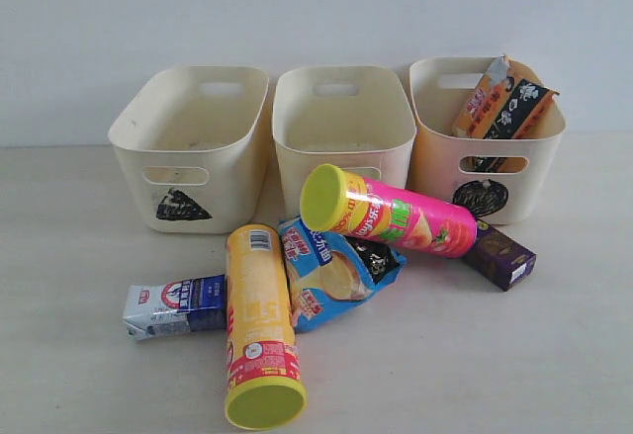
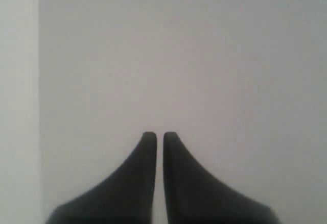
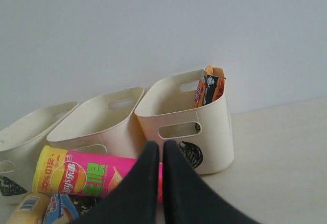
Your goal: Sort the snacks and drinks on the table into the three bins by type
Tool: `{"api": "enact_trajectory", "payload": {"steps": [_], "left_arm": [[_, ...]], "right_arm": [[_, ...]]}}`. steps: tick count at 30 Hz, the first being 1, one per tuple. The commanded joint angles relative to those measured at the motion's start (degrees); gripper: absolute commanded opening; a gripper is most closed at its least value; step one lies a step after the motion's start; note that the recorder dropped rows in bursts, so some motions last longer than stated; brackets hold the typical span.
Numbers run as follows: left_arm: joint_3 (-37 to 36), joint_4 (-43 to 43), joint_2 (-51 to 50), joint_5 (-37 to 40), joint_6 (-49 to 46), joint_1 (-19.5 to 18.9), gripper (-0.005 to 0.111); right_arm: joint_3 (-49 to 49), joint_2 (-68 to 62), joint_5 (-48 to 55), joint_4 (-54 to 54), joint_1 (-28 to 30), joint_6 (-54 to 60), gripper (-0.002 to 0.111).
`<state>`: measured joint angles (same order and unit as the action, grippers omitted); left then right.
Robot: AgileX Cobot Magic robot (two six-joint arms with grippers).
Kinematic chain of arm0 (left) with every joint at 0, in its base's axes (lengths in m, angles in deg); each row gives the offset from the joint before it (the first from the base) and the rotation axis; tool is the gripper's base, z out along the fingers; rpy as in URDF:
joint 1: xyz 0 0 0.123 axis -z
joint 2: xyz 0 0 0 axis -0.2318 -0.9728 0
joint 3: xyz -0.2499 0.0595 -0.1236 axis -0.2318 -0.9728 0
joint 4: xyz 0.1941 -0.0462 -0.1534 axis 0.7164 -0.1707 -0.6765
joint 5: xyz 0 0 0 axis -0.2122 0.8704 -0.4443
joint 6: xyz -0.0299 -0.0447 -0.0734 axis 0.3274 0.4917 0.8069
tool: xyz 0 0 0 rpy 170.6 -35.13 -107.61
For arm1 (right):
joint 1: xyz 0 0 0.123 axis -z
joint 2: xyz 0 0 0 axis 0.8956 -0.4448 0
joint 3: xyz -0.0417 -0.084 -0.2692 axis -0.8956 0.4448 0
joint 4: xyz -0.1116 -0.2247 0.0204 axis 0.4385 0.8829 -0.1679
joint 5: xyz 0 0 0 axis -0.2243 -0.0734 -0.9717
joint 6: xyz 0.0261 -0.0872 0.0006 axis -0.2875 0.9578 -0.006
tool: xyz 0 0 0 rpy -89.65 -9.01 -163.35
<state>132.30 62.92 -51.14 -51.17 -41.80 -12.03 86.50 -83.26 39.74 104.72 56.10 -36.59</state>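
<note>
Worktop (image 1: 79, 365) at lower centre holds the snack pile (image 1: 336, 266); I see left tool (image 2: 159, 136) and right tool (image 3: 161, 145) closed, gripping nothing.

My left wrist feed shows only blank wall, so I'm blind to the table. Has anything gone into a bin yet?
Observer: Yes, the orange-black bag stands in the circle-marked bin.
Operator: What lies nearest that bin?
Observer: The dark purple carton, on the table just in front of it, beside the pink cylinder.
Operator: And the right end effector?
Observer: The right end effector is shut, holding nothing, facing that bin.
</note>
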Motion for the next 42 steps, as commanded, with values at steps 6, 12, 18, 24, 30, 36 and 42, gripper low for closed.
{"api": "enact_trajectory", "payload": {"steps": [6,12,18,24,30,36,42], "left_arm": [[13.55,-19.02,-16.15,40.24,-22.87,8.51,0.004],[17.7,-31.91,-27.5,54.41,-23.14,12.71,0.004],[17.2,-53.86,-36.46,54.41,-28.79,14.96,0.02],[15.38,-66.0,-44.38,54.35,-34.09,15.33,0.061],[12.1,-69.02,-50.0,51.95,-36.61,15.33,0.086],[8.03,-68.25,-55.23,48.71,-33.9,15.33,0.092],[6.84,-67.08,-61.87,46.27,-27.92,15.33,0.092]], "right_arm": [[0.26,0.04,0.61,-0.08,0.22,-0.31,0.0],[0.26,0.04,0.75,-0.08,0.22,-0.29,0.0],[0.26,0.04,0.75,-0.08,0.22,-0.29,0.0],[0.26,0.04,0.75,-0.08,0.22,-0.29,0.0],[0.26,0.04,0.85,-0.08,0.22,-0.29,0.0],[0.26,0.04,0.85,-0.08,0.22,-0.29,0.0],[0.26,0.04,0.96,-0.08,0.22,-0.29,0.0]]}}
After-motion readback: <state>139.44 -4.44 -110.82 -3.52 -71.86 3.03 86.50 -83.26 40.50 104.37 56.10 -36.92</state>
